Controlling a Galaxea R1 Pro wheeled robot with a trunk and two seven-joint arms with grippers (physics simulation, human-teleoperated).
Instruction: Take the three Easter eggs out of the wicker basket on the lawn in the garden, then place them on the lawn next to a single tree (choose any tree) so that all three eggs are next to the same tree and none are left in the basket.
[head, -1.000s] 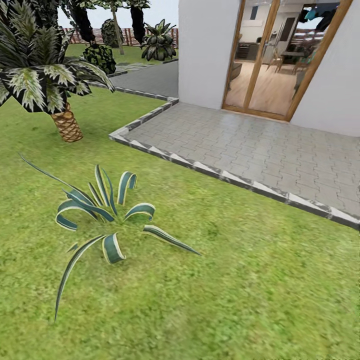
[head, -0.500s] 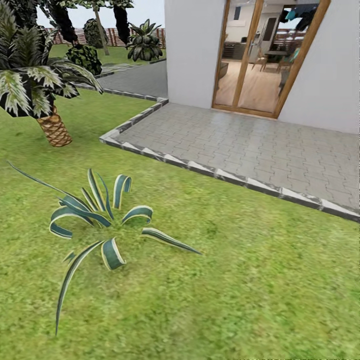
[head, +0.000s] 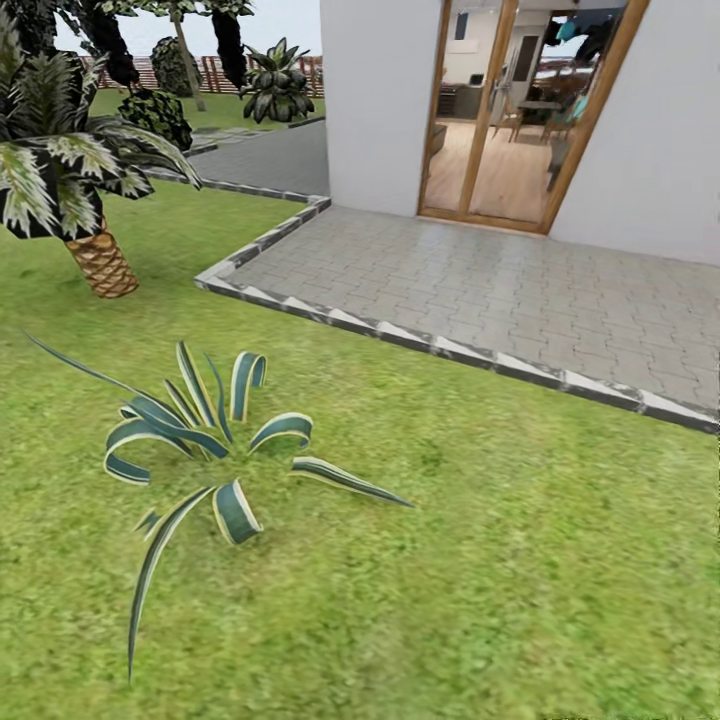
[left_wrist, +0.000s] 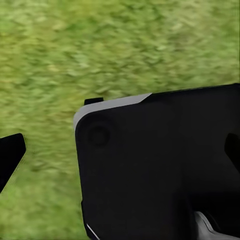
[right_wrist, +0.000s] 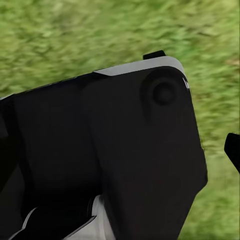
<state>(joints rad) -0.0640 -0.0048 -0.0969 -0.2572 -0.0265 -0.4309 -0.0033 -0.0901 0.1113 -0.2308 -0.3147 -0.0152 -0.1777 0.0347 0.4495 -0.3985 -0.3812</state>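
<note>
Since a second ago the house and palm in the head view have slid slightly leftward, so the camera turned, not the plants. From the left on the lawn (head: 480, 560): a scaly palm (head: 100, 262), a spiky striped plant (head: 215, 440), then grey paving (head: 500, 290) at the house. Whether either claw is open I cannot tell. Basket and eggs must be elsewhere; the robot looks to be travelling.

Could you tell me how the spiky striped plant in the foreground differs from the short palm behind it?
The spiky striped plant has no trunk and spreads narrow, curling, cream-edged blades straight from the lawn. The short palm stands on a scaly brown trunk and carries broad, feathery dark fronds with pale patches. The palm is taller and farther off. Both grow on the lawn.
</note>
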